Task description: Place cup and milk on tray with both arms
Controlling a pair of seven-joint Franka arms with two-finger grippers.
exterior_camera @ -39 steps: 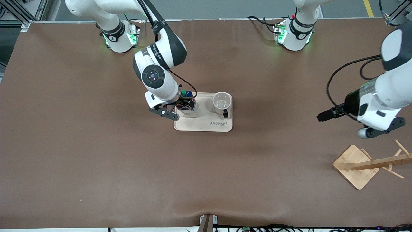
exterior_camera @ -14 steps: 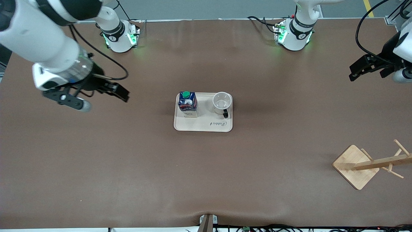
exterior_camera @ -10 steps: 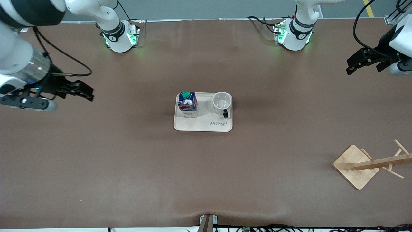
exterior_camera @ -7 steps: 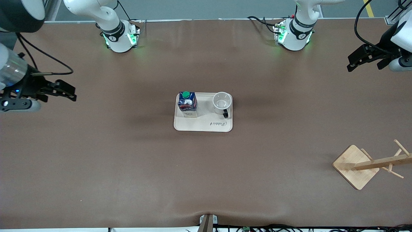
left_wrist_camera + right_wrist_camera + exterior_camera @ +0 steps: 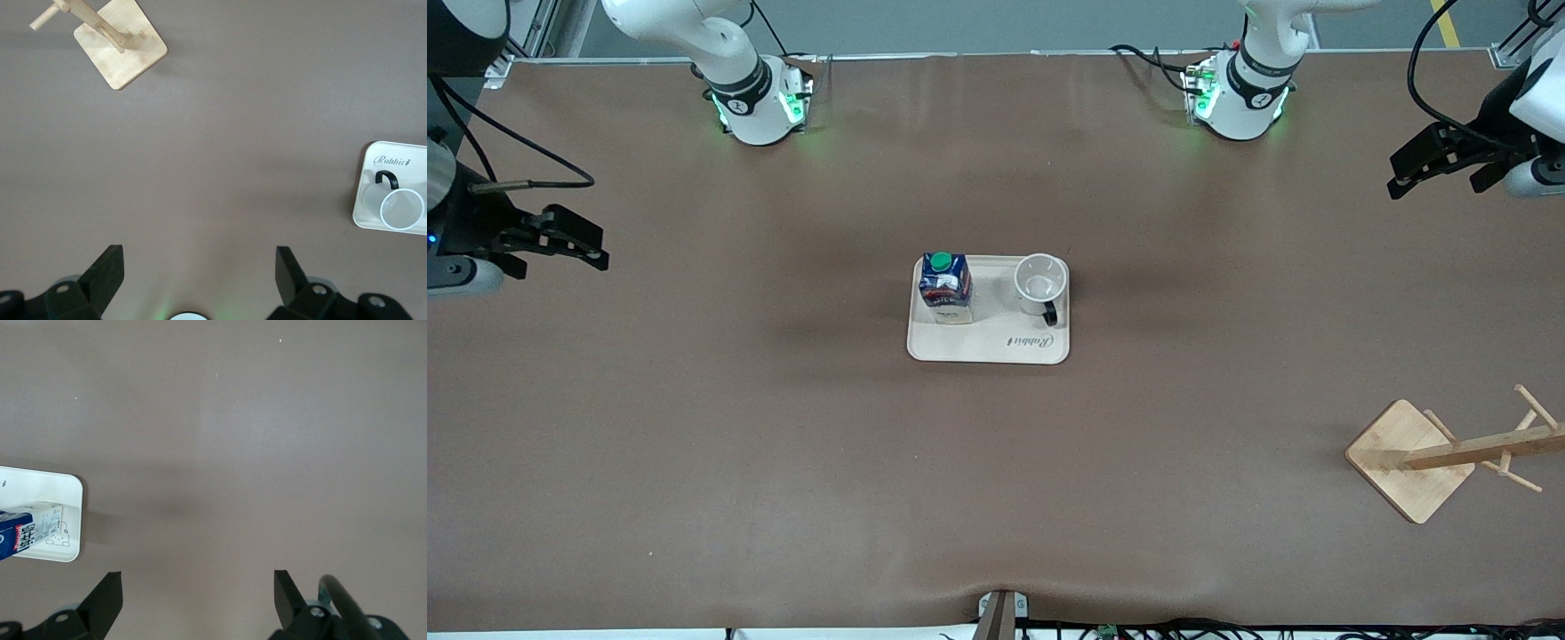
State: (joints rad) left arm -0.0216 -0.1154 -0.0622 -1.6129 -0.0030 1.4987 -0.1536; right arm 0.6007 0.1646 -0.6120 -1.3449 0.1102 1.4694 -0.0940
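The cream tray [image 5: 987, 342] lies flat at the middle of the table. On it the dark blue milk [image 5: 945, 286] carton stands upright at the right arm's end. The white cup [image 5: 1040, 283] stands upright beside it, mouth up, black handle toward the front camera. My right gripper [image 5: 596, 247] hangs open and empty over the table's edge at the right arm's end. My left gripper [image 5: 1398, 176] is open and empty over the left arm's end. The left wrist view shows the open left gripper [image 5: 200, 267], tray [image 5: 413, 153] and cup [image 5: 400, 207]. The right wrist view shows the open right gripper [image 5: 197, 590], tray [image 5: 40, 483] and milk [image 5: 27, 527].
A wooden rack [image 5: 1409, 458] with a square base and pegs stands at the left arm's end, nearer to the front camera than the tray; the rack [image 5: 120, 43] also shows in the left wrist view. Brown table [image 5: 783, 444] surface surrounds the tray.
The right arm, after letting go of the milk on the tray, has swung away toward its end of the table. The left gripper has hardly moved over the last second.
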